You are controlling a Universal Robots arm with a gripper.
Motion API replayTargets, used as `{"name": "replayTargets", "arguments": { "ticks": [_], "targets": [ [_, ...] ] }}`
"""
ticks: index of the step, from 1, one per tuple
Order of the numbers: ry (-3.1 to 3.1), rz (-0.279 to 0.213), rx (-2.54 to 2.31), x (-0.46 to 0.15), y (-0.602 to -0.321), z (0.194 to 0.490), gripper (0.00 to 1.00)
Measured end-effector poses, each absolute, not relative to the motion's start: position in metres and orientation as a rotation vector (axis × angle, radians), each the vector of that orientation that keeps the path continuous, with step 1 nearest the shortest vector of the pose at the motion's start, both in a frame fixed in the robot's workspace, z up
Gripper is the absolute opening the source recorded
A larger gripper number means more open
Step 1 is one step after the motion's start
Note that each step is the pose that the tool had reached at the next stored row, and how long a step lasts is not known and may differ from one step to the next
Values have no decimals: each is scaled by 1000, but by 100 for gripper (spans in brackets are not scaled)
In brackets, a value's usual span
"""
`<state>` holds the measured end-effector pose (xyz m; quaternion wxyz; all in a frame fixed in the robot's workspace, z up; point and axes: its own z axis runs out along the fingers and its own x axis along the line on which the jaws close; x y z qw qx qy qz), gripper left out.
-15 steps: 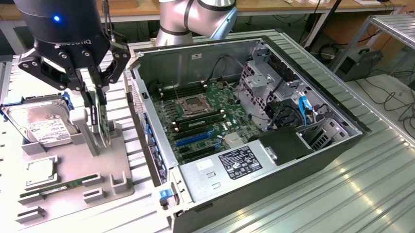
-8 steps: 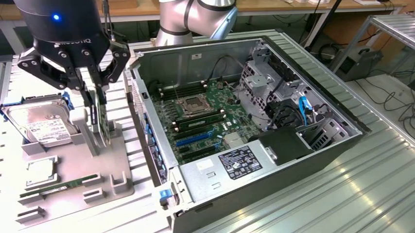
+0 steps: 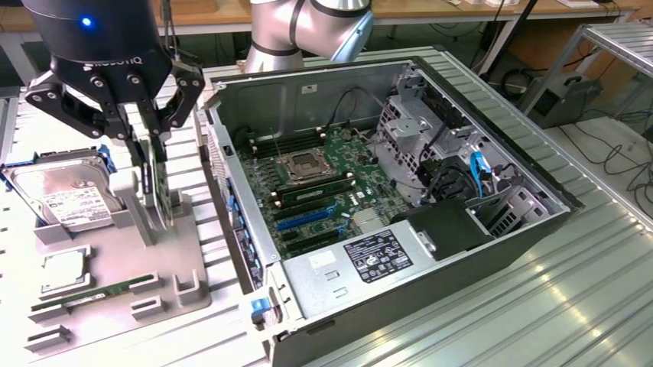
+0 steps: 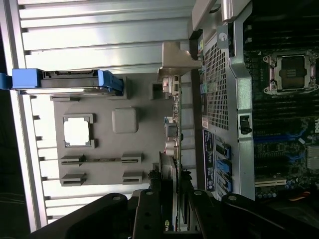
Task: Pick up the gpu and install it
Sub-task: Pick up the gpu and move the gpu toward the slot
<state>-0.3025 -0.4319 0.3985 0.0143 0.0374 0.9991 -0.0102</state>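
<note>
The gpu stands on edge in a slot of the grey holder, at the exterior view's left of the open computer case. I see it edge-on, thin and dark, with its silver bracket at one end. My gripper hangs straight over it, and the two black fingers close on the card's upper edge. In the wrist view the gpu runs as a narrow strip away from my gripper, held between the fingers. The motherboard lies inside the case with its blue card slots uncovered.
A silver hard drive in a blue caddy stands in the holder beside the card. A processor and a memory stick lie nearer the holder's front. The case's rear wall rises close by the gpu. Ribbed metal table surrounds everything.
</note>
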Motion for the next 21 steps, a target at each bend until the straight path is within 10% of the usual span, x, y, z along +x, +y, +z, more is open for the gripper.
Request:
{"name": "replayTargets", "arguments": {
  "ticks": [21],
  "targets": [
    [3111,-32,117,-302,-432,404,26]
  ]
}}
